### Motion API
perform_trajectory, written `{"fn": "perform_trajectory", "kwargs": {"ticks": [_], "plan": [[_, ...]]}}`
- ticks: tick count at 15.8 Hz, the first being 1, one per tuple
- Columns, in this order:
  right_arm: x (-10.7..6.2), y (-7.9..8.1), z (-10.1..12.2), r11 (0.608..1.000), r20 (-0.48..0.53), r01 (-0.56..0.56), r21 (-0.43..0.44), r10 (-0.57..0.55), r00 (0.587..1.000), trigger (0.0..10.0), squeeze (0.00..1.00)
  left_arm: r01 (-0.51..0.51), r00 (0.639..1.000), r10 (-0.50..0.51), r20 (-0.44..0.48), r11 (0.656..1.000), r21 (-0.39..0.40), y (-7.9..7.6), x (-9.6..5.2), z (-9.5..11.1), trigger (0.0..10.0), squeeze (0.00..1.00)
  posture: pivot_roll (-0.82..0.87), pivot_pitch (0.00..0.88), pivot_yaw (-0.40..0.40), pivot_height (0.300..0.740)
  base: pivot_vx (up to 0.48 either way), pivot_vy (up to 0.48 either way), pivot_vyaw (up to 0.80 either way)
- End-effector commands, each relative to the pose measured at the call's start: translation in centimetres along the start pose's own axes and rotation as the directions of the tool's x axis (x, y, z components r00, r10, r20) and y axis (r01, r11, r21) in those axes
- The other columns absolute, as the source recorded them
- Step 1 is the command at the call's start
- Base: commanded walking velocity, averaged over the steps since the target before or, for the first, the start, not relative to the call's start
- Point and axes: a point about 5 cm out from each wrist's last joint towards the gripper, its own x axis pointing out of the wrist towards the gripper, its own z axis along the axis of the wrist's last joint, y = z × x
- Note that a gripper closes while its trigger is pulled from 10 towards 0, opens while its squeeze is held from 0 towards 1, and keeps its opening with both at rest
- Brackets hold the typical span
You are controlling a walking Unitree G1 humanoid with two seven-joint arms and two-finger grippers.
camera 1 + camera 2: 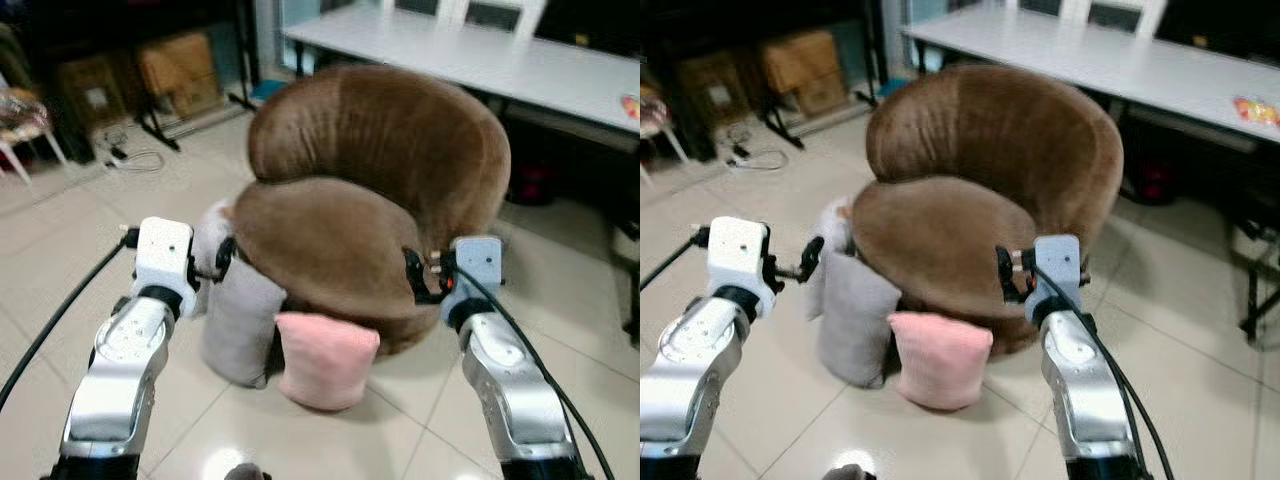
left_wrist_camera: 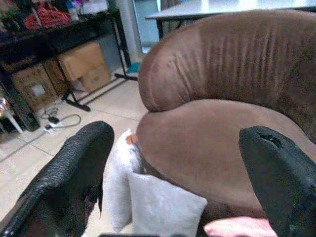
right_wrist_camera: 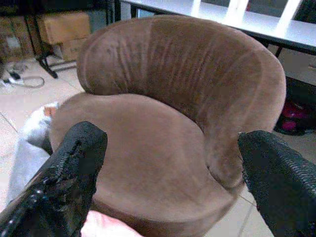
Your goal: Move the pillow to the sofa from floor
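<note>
Pink and plump, the pillow (image 1: 326,359) stands on the tiled floor (image 1: 420,430), leaning against the front edge of the brown plush sofa (image 1: 370,190), touching a grey pillow (image 1: 238,320) beside it. It looks light, soft and squashy, likely to sag and slip if pinched at a corner; squeezing its two sides between both arms seems safest. Left gripper (image 2: 177,182) and right gripper (image 3: 173,177) both hover at either side of the sofa's seat, each with fingers spread wide, holding nothing.
</note>
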Motion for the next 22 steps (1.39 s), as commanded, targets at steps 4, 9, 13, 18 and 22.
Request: {"fn": "perform_trajectory", "kwargs": {"ticks": [4, 9, 13, 18, 22], "plan": [[0.55, -0.6, 0.18, 0.999, -0.017, 0.025, 0.036, -0.025, 1.0, 10.0, 0.0, 0.005, 1.0, -0.005, 0.016, 1.0, -0.004, 0.01, 0.2, 0.23, 10.0, 0.0, -0.07, 0.0, -0.027, 0.74, 0.358, 0.0, 0.0], [0.6, -1.02, 0.08, 0.998, -0.032, 0.056, 0.028, -0.055, 0.998, 10.0, 0.0, 0.01, 1.0, -0.01, 0.017, 1.0, -0.005, -0.09, 0.23, 0.16, 10.0, 0.0, -0.08, 0.0, -0.024, 0.74, 0.379, 0.0, -0.24], [0.5, -1.1, 0.17, 0.998, -0.025, 0.054, -0.019, -0.054, 0.998, 10.0, 0.0, 0.017, 1.0, -0.017, 0.017, 1.0, -0.006, -0.25, 0.26, 0.15, 10.0, 0.0, -0.08, 0.0, -0.022, 0.74, 0.376, 0.0, 0.0], [0.47, -0.81, 0.18, 0.999, -0.019, 0.017, -0.047, -0.018, 1.0, 10.0, 0.0, 0.02, 1.0, -0.02, 0.021, 1.0, 0.002, -0.37, 0.3, 0.13, 10.0, 0.0, -0.08, 0.0, -0.028, 0.74, 0.363, 0.0, 0.33], [0.35, -1.12, -0.01, 0.999, -0.028, -0.025, -0.02, 0.024, 0.999, 10.0, 0.0, 0.022, 0.999, -0.022, 0.04, 1.0, 0.017, -0.59, 0.18, 0.26, 10.0, 0.0, -0.08, 0.0, -0.033, 0.74, 0.067, 0.0, 0.0]]}}
